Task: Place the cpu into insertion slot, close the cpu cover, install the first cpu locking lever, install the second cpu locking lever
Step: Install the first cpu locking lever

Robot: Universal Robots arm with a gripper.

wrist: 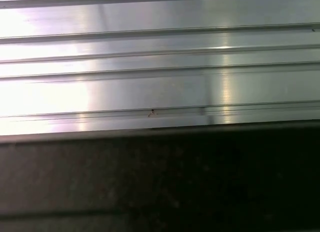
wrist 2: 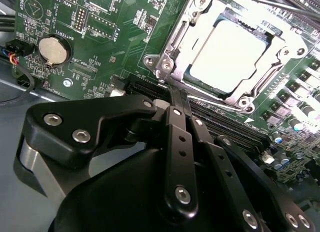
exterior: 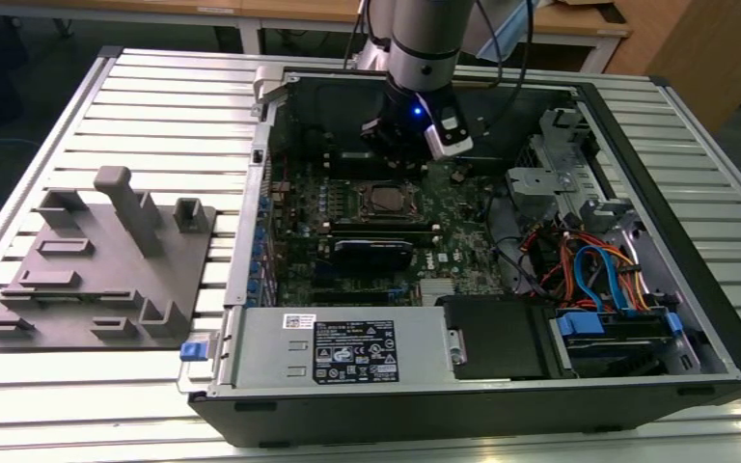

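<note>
Tool point(wrist 2: 176, 95) hung inside open computer case point(exterior: 679, 371), just above green motherboard point(exterior: 454, 207), close beside insertion slot point(exterior: 380, 198). In second wrist view, black fingers point(wrist 2: 179, 142) pressed together, clenched on nothing. Cpu point(wrist 2: 231, 56) sat in insertion slot point(wrist 2: 272, 30), silver top bright under glare. Cpu cover point(wrist 2: 172, 47) appeared to lie down around chip, though glare made this uncertain. Coin battery point(wrist 2: 52, 49) sat on motherboard point(wrist 2: 115, 42), well apart from socket. Grey fixture block point(exterior: 100, 275) rested on slatted surface point(exterior: 139, 87) beside case, toward exterior view's left.

Some legible print on motherboard.
</note>
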